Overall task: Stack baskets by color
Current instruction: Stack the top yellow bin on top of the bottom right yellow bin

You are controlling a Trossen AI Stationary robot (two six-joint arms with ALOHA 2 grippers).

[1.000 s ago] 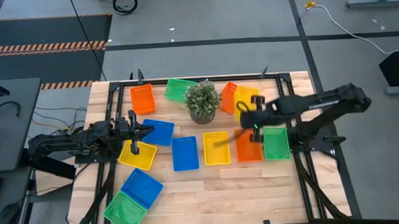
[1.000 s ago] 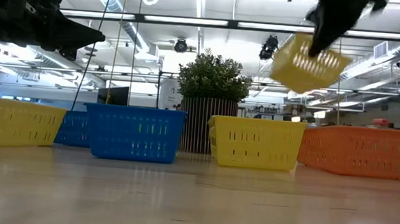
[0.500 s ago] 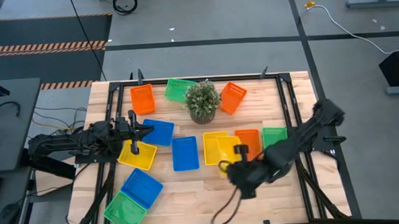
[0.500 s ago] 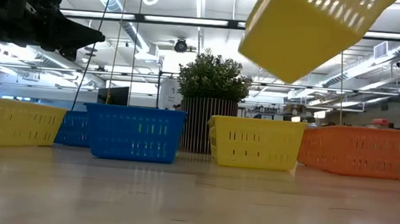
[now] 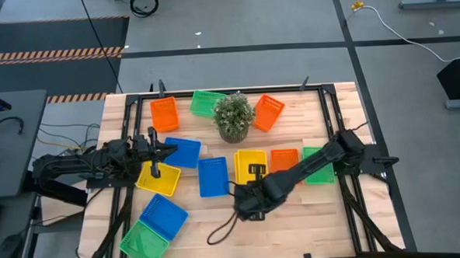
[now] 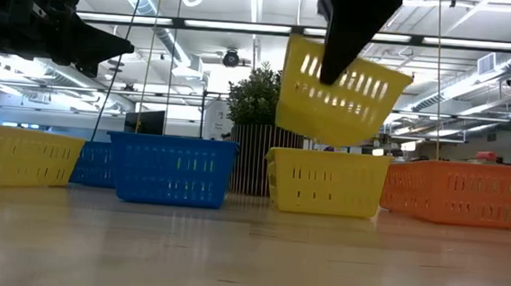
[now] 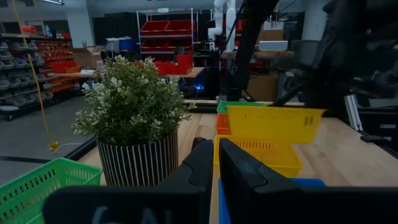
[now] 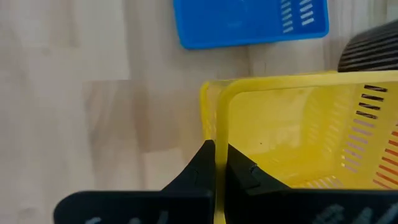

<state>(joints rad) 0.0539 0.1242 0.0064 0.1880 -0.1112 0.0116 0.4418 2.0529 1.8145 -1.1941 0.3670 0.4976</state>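
Observation:
My right gripper [image 8: 216, 163] is shut on a yellow basket [image 6: 335, 99] and holds it in the air over the table's middle. A second yellow basket [image 6: 325, 179] stands on the table right below it. In the high view the two overlap at one yellow patch [image 5: 251, 165], with my right gripper [image 5: 252, 186] at its near side. My left gripper [image 5: 157, 152] waits at the table's left, level and shut, with nothing between its fingers [image 7: 205, 165]. My right gripper pinches one side wall of the yellow basket at its rim [image 8: 217, 134], one finger [image 8: 242, 171] inside and the other [image 8: 200, 167] outside. The fingers come from above, slanting down. The basket hangs tilted below them, clear of the yellow basket underneath.
A potted plant [image 5: 234, 115] stands at the far middle. Around it lie orange baskets [image 5: 165, 114] [image 5: 268, 112] [image 5: 284, 159], green baskets [image 5: 208, 103] [image 5: 319, 164] [image 5: 144, 242], blue baskets [image 5: 184, 150] [image 5: 213, 176] [image 5: 164, 216] and a yellow basket [image 5: 158, 179]. A cable loop [image 5: 219, 230] hangs near the front edge.
My right gripper has carried the yellow basket from beside the plant at the back right toward the near edge and the left, sinking as it went. The basket, tilted throughout, now hangs just above the yellow basket in the middle.

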